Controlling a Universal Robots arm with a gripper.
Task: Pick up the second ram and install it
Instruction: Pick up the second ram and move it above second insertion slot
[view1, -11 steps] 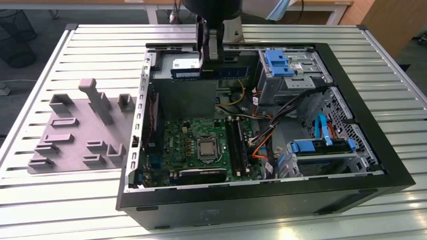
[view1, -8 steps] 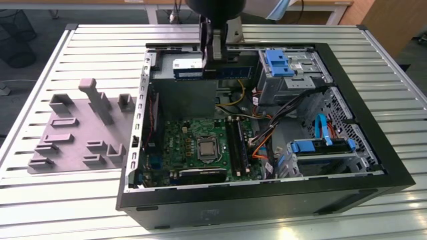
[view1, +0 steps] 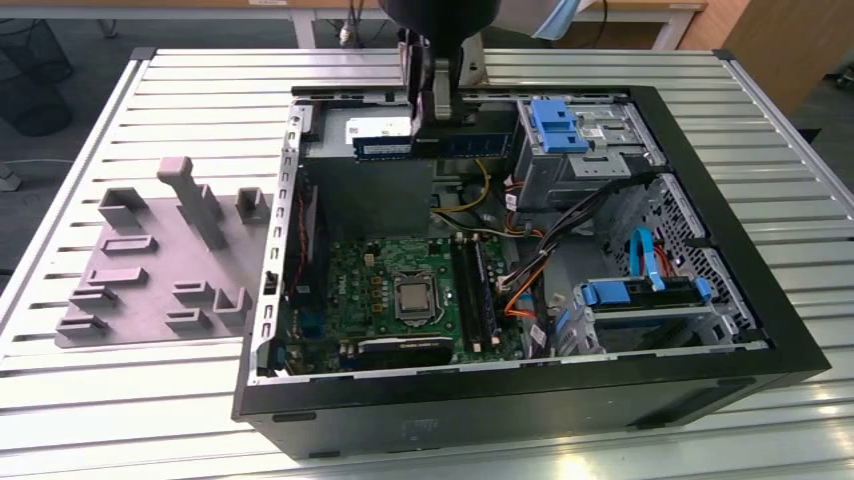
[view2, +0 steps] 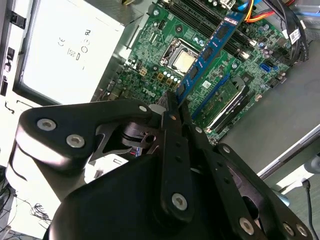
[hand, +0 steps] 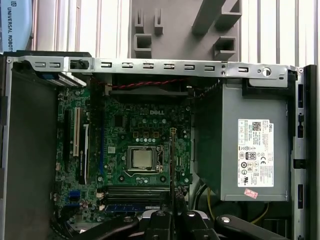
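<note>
My gripper (view1: 434, 122) hangs over the motherboard in the open computer case (view1: 534, 400), beside the power supply. It is shut on the second ram (view1: 387, 148), a long blue-green stick with dark chips, held level and crosswise. In the second wrist view the ram (view2: 210, 55) sticks out from between the fingertips (view2: 172, 107), over the green motherboard (view2: 165, 35). In the first wrist view the ram (hand: 172, 160) shows edge-on as a thin line above the board, beside the processor socket (hand: 142, 159). The black memory slots (view1: 470, 290) lie to the exterior view's right of the socket (view1: 416, 296).
A grey fixture plate (view1: 160, 270) with upright blocks lies on the slatted table, at the exterior view's left of the case. Blue drive cages (view1: 567, 125) and bundled cables (view1: 534, 270) fill the case's right side. The grey power supply (hand: 250, 150) sits by the motherboard.
</note>
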